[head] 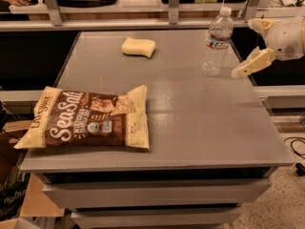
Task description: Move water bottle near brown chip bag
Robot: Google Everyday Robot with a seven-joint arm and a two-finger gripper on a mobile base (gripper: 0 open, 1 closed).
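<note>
Spread open just off the grey bench's [200, 123] right edge, the cream tool [244, 49] sits beside the clear ribbed plastic water bottle [217, 42] standing near the far right corner, where an off-centre squeeze could topple it, well apart from the flat brown chip bag [86, 120] at the near left corner.

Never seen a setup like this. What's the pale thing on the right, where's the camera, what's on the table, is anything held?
The pale thing is the robot's pincer, the two-fingered end of its one arm. It hangs by the right edge of the grey table, fingers apart, holding nothing. One camera looks down on the table from the front; its mount is unknown. A water bottle stands upright at the back right, just left of the pincer, not touching it. A brown chip bag lies flat at the front left. A yellow sponge sits at the back.
</note>
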